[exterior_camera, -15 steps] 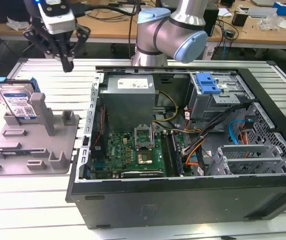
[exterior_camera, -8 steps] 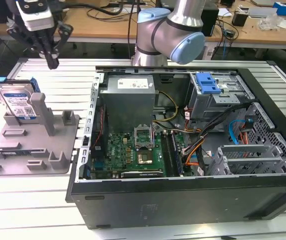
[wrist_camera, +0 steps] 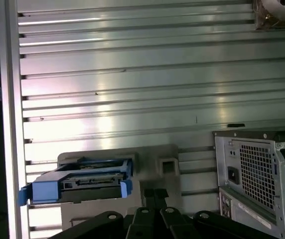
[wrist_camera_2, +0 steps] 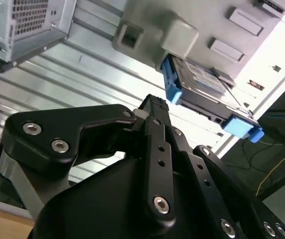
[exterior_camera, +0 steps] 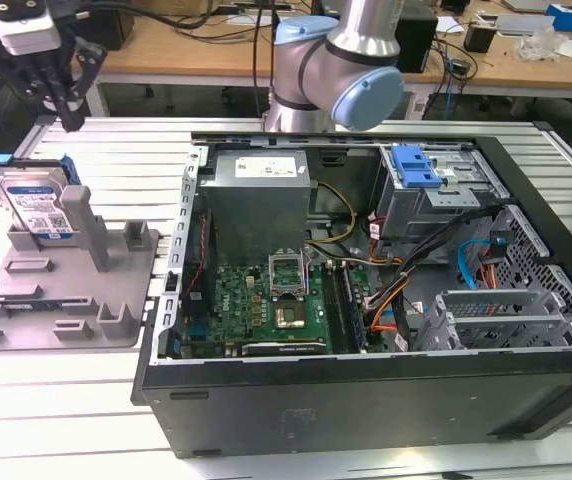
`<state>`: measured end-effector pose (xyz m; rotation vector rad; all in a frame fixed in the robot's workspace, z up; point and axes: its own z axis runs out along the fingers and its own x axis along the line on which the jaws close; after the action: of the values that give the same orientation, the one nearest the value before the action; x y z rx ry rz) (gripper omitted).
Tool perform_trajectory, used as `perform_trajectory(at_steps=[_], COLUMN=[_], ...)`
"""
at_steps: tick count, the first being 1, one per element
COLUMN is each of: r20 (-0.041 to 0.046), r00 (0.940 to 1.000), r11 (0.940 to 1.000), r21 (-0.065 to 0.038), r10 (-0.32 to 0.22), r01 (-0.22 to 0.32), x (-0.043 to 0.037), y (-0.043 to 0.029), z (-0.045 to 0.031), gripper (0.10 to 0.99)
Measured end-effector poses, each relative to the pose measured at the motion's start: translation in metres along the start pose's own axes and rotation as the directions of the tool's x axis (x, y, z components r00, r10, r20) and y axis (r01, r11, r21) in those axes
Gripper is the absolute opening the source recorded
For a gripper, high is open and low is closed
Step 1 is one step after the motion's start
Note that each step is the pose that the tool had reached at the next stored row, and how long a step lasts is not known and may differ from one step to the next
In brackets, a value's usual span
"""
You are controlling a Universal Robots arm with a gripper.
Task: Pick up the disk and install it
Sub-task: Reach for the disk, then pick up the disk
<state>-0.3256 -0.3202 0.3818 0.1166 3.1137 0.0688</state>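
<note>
- The gripper (exterior_camera: 70, 120) hangs above the disk's top edge with its fingers (wrist_camera_2: 155, 107) pressed together and nothing between them. They point down toward the table.
- The disk (exterior_camera: 38, 205) stands on its edge below the fingertips, clearly apart from them and slightly toward the exterior view's left. No contact shows in either wrist view.
- It leans against a post of the grey plastic stand (exterior_camera: 96, 295). This seems meant to hold the drive tilted up, so its blue bracket and upper edge are free for a grasp from above rather than lying flat on the slats.
- In the second wrist view the disk (wrist_camera_2: 202, 82) sits just beyond the fingertip, with its blue bracket end facing the gripper. In the first wrist view the disk (wrist_camera: 90, 180) lies near the fingertips, resting in the stand.
- The open computer case (exterior_camera: 366, 405) lies on its side on the slatted aluminium table (exterior_camera: 106, 150), well away from the fingers. Its blue-tabbed drive cage (exterior_camera: 414, 165) faces up, probably so the interior can be reached from above.
- Judging by this, the pickup is not yet done.
</note>
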Motion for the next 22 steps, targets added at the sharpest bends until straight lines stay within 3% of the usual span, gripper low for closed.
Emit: perform_trajectory(at_steps=[18, 20, 22], r20=[-0.0003, -0.0049, -0.0079], r00=[1.0, 0.9947, 0.99], r11=[1.0, 0.9947, 0.99], r21=[0.0, -0.003, -0.004], r10=[-0.003, -0.103, -0.141], r01=[0.003, 0.103, 0.141], x=[0.0023, 0.0023, 0.0023], y=[0.0002, 0.0002, 0.0001], z=[0.0, 0.0008, 0.0011], gripper=[0.106, 0.106, 0.106])
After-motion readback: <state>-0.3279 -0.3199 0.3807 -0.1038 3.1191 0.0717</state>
